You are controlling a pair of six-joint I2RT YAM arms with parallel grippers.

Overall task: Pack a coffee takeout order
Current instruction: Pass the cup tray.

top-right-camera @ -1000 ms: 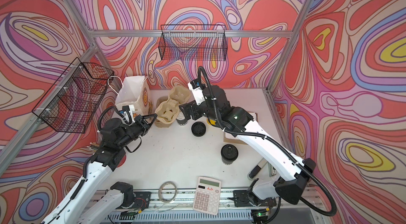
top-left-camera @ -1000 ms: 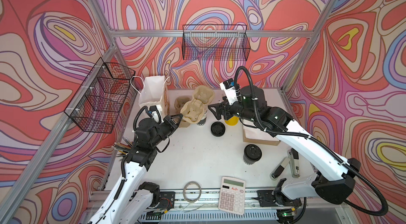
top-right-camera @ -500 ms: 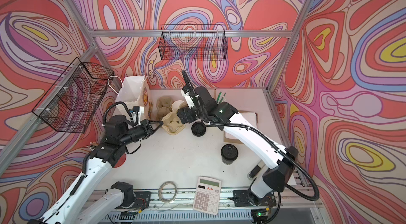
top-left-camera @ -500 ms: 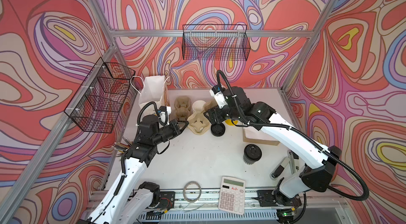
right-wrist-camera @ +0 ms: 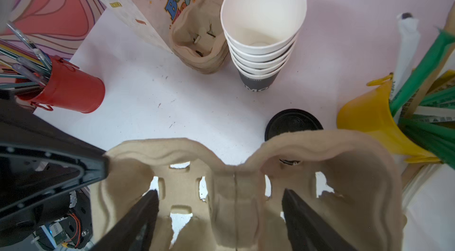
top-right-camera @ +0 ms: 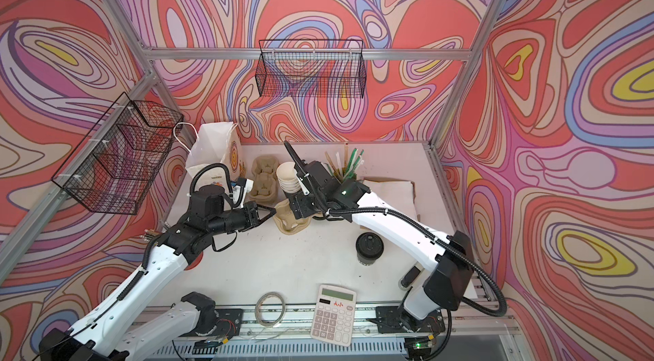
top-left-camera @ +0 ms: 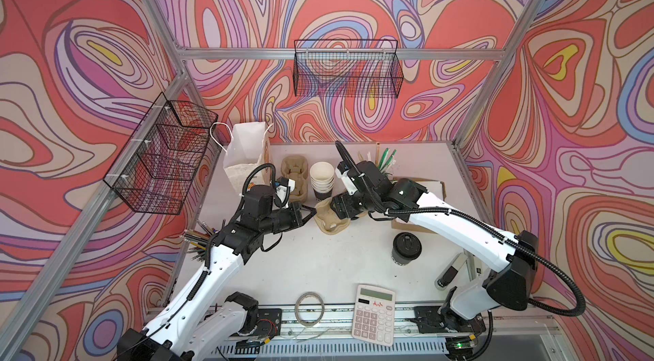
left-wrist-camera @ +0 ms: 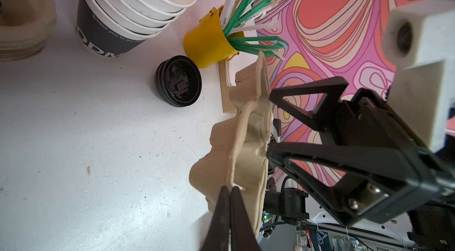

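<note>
- Since a second ago, you have brought the carrier (top-left-camera: 331,222) forward from beside the paper bag (top-left-camera: 247,150). It is now over the open worktop (top-left-camera: 318,270) in front of the stack of lidless cups (top-left-camera: 322,178), and the right arm has come along with it.
- Your left gripper (left-wrist-camera: 230,189) is pinched shut on the carrier's rim.
- Your right gripper (right-wrist-camera: 220,191) stands spread, one finger over each well, not closed on anything that I can see.
- I cannot tell whether the carrier already rests on the worktop.
- To do this step well, keep the left pinch firm until the right jaws close on the middle ridge.
- Hold both wells level and facing up, then set the carrier down near the lidded black cup (top-left-camera: 407,247), which stands well apart from it, toward the right arm's base.
- Count:
  - one carrier in hand
  - one pile of spare carriers (top-left-camera: 293,175), too nested to number
  - one lidded black cup
  - one paper bag
  - about five nested lidless cups
  - a small pile of black lids (left-wrist-camera: 178,81)
  - one yellow pot (left-wrist-camera: 209,38)
  - one red pot (right-wrist-camera: 66,92)
</note>
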